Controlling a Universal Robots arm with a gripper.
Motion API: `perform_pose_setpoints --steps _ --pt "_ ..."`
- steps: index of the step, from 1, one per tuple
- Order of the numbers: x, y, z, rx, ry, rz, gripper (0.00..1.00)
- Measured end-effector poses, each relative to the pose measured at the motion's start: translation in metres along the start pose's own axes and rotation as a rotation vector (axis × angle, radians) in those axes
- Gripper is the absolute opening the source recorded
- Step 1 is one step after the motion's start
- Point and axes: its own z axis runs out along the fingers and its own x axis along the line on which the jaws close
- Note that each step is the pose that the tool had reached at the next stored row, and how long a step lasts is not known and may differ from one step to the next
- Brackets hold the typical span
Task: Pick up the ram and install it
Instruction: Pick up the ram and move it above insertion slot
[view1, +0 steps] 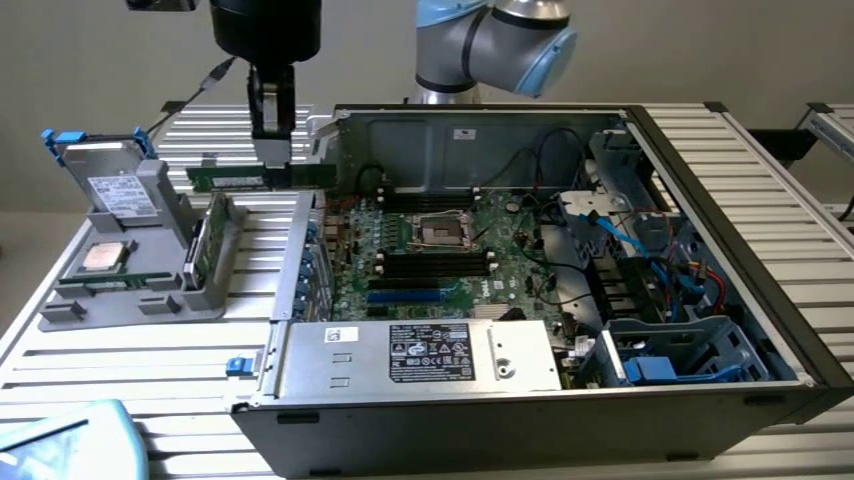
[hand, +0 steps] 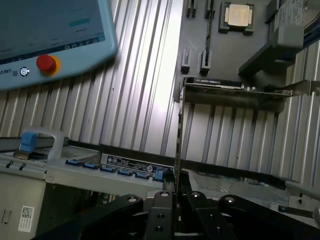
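The ram (view1: 227, 179) hangs clear of everything, level and lengthwise, above the ribbed worktop (view1: 134, 370). It sits between the grey parts holder (view1: 127, 290) and the open computer case (view1: 747, 200), near the case wall on the exterior view's left. My pincer (view1: 274, 158) is drawn narrow onto it, pinching it from above at about mid-length. In the wrist view the stick shows edge-on as a thin line running out from between the fingers (hand: 161, 210). I judge this to be the carry toward the black memory slots (view1: 434, 263) on the motherboard (view1: 521, 250), well apart from the stick for now. To do it well I would keep the grip firm and the stick level, with its long edge parallel to the slots, as it roughly looks already. I would also pass high over the case wall and watch the loose cables (view1: 561, 160). Whether the slot latches stand open, I cannot tell.
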Motion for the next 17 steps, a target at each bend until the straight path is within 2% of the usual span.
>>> perform_pose_setpoints --steps 17 --pt "0.013 -0.0733 -0.0155 0.0002 0.0003 -0.01 0.14"
